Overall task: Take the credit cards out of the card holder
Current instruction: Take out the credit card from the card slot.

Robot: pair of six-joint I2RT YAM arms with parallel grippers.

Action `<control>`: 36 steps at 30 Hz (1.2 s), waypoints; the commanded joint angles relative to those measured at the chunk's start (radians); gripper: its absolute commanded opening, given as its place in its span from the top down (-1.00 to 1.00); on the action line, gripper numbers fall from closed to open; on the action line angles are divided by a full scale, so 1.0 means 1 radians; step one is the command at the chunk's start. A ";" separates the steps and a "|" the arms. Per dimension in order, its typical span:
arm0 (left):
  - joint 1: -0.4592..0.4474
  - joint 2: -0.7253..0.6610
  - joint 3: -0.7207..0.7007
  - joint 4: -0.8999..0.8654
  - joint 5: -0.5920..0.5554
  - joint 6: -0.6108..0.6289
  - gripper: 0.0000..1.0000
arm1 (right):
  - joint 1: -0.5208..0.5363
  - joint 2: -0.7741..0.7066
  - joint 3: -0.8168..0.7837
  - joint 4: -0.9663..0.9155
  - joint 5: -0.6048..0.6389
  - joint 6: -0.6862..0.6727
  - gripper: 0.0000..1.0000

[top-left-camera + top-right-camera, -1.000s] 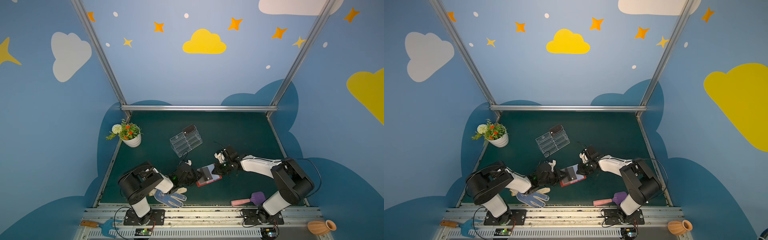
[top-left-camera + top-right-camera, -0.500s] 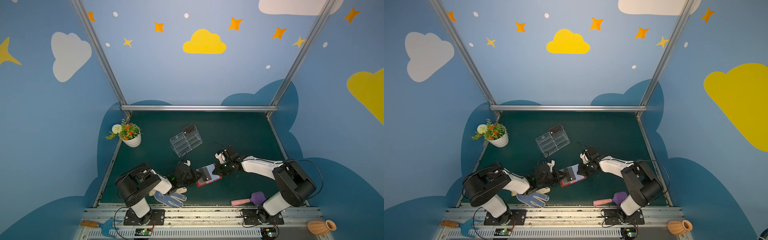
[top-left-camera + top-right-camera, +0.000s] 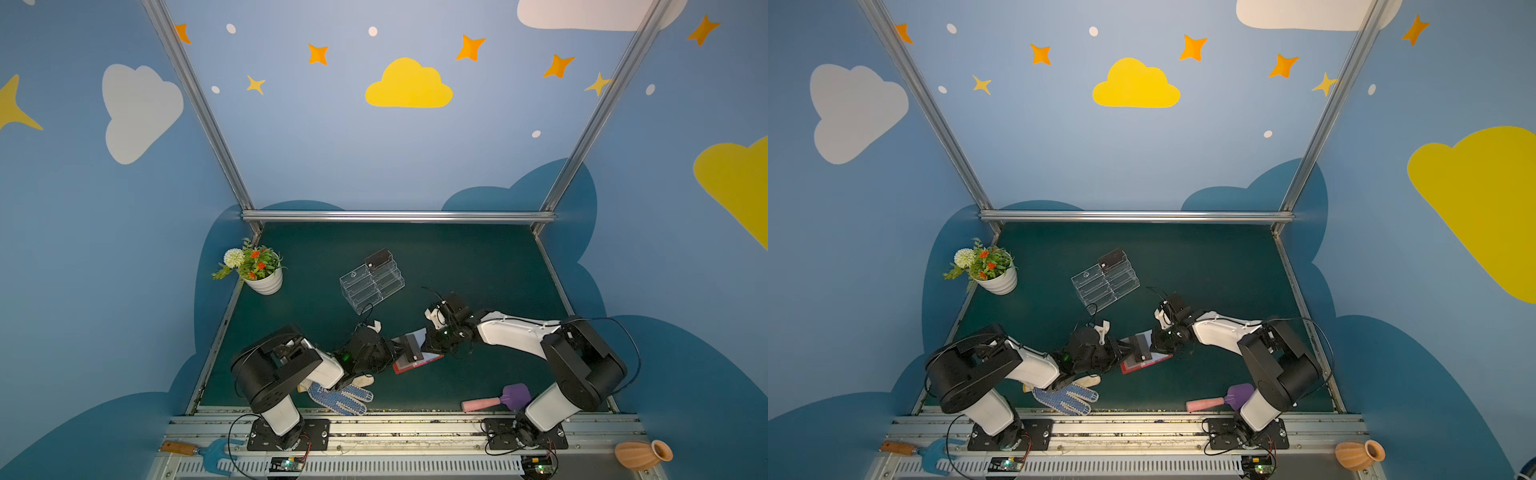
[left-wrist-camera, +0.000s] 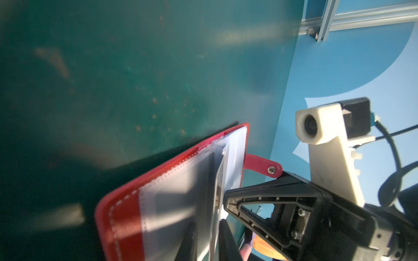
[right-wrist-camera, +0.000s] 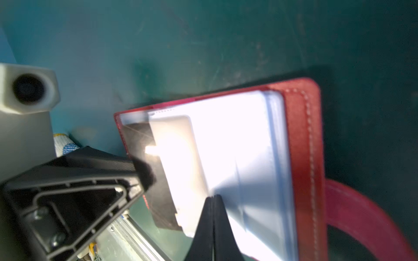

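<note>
Holder lies open on the mat; right gripper, closed, pinches a floppy sleeve; left gripper, slightly parted, meets the card's exposed end; likely stiff, slick; grip there.

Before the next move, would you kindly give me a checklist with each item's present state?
1. Wallet lying open: ok.
2. Right gripper shut, tips at the sleeves: ok.
3. Card partly out of the wallet: ok.
4. Left gripper clamped on that card: not ok, jaws apart.
5. Other sleeves empty: cannot tell, glare.
6. Stand has free slots: ok.
</note>
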 commanded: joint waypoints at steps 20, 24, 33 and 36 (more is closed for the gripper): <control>-0.011 0.073 0.011 0.040 -0.003 -0.005 0.81 | 0.021 0.043 -0.017 -0.015 0.021 0.010 0.94; -0.006 0.068 0.010 0.026 -0.003 -0.001 0.92 | 0.017 0.040 -0.020 -0.021 0.027 0.008 0.93; 0.059 -0.056 -0.007 -0.077 0.011 0.050 0.93 | -0.011 0.033 -0.042 -0.031 0.052 0.020 0.92; 0.078 -0.118 -0.002 -0.142 0.013 0.081 0.93 | -0.015 0.029 -0.042 -0.029 0.053 0.020 0.93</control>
